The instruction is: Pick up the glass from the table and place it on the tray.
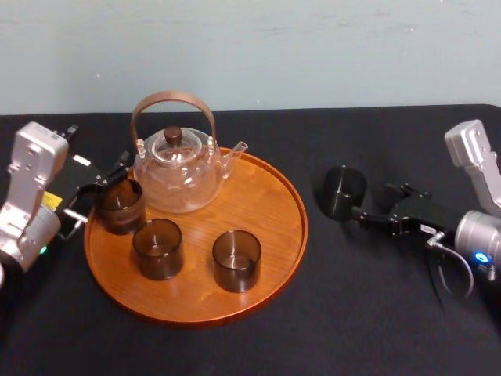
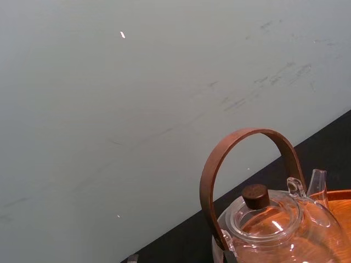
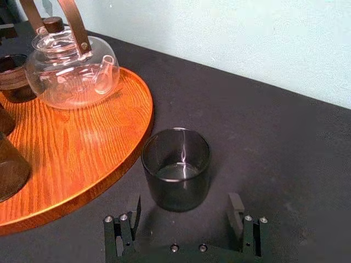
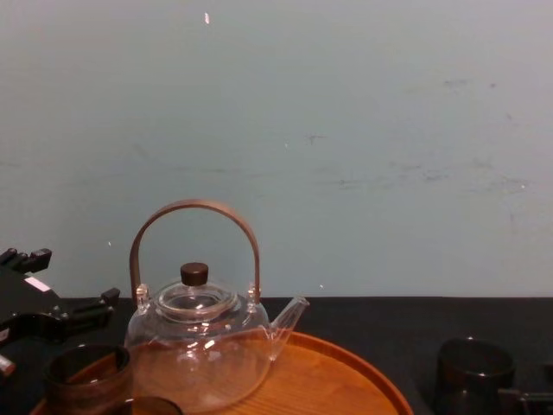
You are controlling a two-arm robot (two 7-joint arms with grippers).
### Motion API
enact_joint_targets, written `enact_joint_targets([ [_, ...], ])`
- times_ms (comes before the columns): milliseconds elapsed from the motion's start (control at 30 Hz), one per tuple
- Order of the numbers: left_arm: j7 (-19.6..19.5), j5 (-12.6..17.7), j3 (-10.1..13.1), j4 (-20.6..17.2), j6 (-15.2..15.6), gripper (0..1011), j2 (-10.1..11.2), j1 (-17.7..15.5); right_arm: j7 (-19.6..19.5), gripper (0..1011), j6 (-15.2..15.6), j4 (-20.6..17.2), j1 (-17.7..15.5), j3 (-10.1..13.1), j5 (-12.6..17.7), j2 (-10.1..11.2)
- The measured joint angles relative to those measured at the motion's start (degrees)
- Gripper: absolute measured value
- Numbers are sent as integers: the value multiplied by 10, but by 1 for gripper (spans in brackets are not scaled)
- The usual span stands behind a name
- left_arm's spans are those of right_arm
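Both arms end in boxy silver-grey housings with rounded corners. The left arm (image 1: pixel 30 188) carries a yellow label and a small green light, and the left tool (image 1: pixel 106 186) is matt black with a white sticker. The right arm (image 1: pixel 476 196) shows a glowing blue light, with a thin grey cable (image 1: pixel 448 262) looping beside it. The right tool (image 3: pixel 184 200) is also black, with a small white label, two flat fingers (image 3: pixel 133 211) and paired silver screws (image 3: pixel 114 218) at their bases.

A black-covered table (image 1: pixel 352 313) carries a round orange-brown wooden tray (image 1: pixel 262 196). A dark smoky glass (image 1: pixel 343 190) stands upright on the cloth just beside the tray's right rim.
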Motion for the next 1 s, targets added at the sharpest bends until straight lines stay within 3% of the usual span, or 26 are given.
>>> enact_joint_targets([
  [533, 0, 0, 0, 0, 0, 1001, 0, 0, 16, 1002, 4, 71, 63, -27, -17, -45],
  [1000, 0, 0, 0, 0, 0, 1001, 0, 0, 23, 1002, 6, 108, 94, -39, -31, -67],
])
